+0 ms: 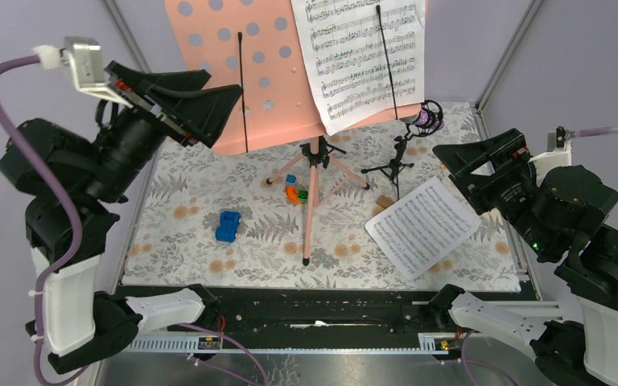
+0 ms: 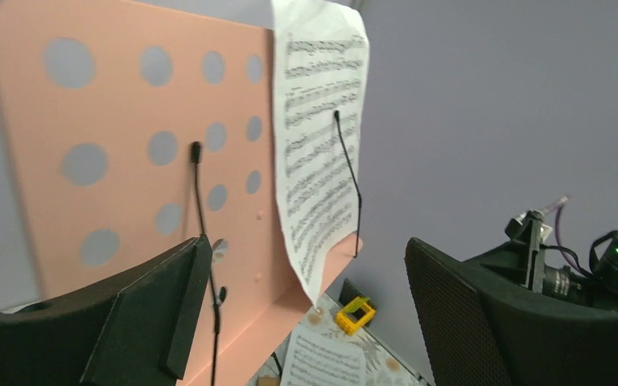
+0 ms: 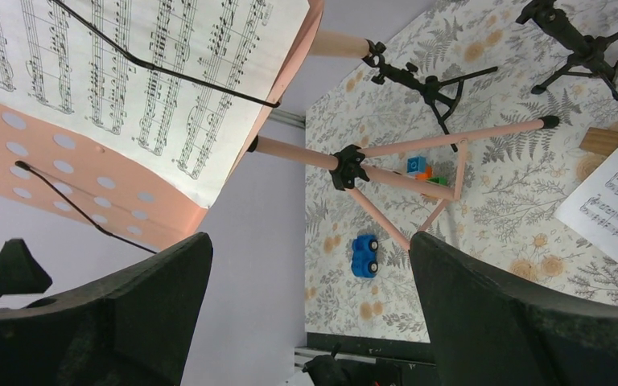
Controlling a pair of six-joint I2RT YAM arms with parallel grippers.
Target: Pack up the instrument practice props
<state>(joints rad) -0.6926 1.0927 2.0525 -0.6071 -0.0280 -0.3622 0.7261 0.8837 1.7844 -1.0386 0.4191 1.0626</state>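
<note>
Currently listed: left pincer (image 1: 201,100) spread wide, holding nothing, raised above the desk (image 1: 177,241). Directly ahead of it, salmon-pink perforated rack (image 1: 233,64) upright on pink tripod legs (image 1: 312,201); printed page (image 1: 362,56) on the rack under a black wire arm (image 1: 386,48), ahead and to the right of that pincer. Right pincer (image 1: 459,173) likewise spread, empty. Just beside and below it, loose page (image 1: 424,227) flat on the floral desk. Ahead of it, purple microphone (image 1: 424,119) on small black stand (image 1: 392,165). Between both pincers, low on desk: blue toy car (image 1: 228,226), coloured blocks (image 1: 294,193) by the tripod feet
</note>
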